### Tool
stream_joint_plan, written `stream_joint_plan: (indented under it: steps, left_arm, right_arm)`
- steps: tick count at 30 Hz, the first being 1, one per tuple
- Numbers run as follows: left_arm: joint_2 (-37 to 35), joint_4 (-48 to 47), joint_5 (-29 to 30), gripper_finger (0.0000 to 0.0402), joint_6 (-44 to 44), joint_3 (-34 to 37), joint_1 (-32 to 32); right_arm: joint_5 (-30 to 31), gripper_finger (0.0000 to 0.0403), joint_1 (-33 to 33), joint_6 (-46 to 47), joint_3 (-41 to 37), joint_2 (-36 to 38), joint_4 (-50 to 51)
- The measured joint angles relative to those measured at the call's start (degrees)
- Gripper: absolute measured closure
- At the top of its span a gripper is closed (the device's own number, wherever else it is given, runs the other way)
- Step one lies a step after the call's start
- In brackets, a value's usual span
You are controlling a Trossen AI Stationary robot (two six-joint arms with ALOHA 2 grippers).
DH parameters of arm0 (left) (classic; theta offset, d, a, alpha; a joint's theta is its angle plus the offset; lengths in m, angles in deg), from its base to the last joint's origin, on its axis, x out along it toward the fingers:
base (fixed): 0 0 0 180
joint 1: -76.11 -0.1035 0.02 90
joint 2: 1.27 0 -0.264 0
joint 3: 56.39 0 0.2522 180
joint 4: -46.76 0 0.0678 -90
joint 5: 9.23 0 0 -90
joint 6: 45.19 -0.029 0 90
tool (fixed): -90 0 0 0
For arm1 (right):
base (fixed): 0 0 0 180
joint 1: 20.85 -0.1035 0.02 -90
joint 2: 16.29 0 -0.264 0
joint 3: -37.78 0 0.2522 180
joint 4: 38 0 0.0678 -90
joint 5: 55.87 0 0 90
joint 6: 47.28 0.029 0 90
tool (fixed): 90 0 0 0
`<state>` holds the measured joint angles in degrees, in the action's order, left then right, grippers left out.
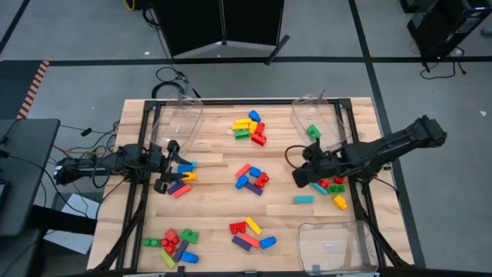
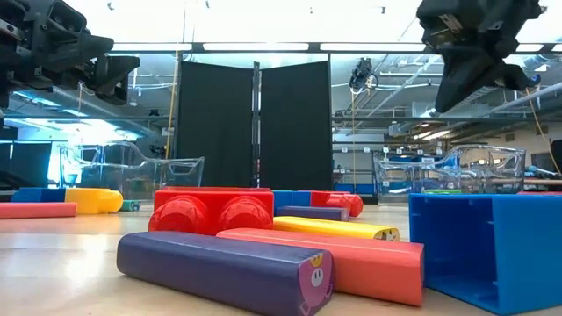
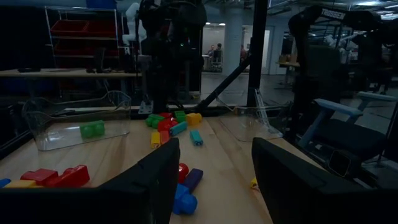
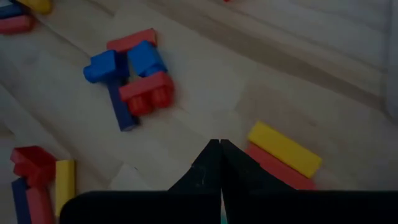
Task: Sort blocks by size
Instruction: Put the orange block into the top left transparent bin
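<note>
Right gripper (image 1: 298, 178) fingers clenched empty above tabletop (image 1: 215, 165); left gripper (image 1: 171, 165) fingers parted, nothing held; descent risks scattering center blocks (image 1: 252, 179).

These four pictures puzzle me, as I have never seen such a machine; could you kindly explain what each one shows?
It is a robot with two dark arms at a wooden table, each ending in a two-finger gripper. One picture looks straight down, one looks level across the tabletop, and two come from cameras on the wrists. Coloured toy blocks lie in scattered clusters, with clear bins near the edges; one holds a green block. The left gripper is open above blocks and the right gripper is shut. Neither holds anything.
</note>
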<state>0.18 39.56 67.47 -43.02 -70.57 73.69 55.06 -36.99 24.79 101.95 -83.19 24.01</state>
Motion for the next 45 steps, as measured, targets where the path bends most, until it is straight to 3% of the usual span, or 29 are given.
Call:
stream_joint_plan:
  steps: [12, 22, 27, 37, 45]
  left_arm:
    - [0.02, 2.86, 0.48, 0.0193, 0.0, -0.01, 0.0]
    - [0.43, 6.71, 10.03, 0.0193, 0.01, -2.69, -0.02]
    - [1.91, -0.04, 12.49, 0.0193, 0.23, -7.1, -0.02]
    - [11.33, -10.22, 15.22, 0.0193, 1.85, -16.95, 0.0]
    - [24.24, -19.3, 20.95, 0.0193, 0.59, -26.92, 2.08]
  right_arm:
    - [-1.27, 0.0397, 1.01, -1.34, 5.35, -3.01, 0.82]
    - [-1.15, 0.0396, 5.23, -6.26, 7.82, -3.29, 1.25]
    - [-1.07, 0.0396, 6.71, -7.87, 7.82, -3.38, 1.09]
    - [-1.06, 0.0396, 9.37, -13.98, 7.82, -3.38, -0.85]
    - [-1.06, 0.0391, 11.07, -21.0, 7.8, -3.38, -3.24]
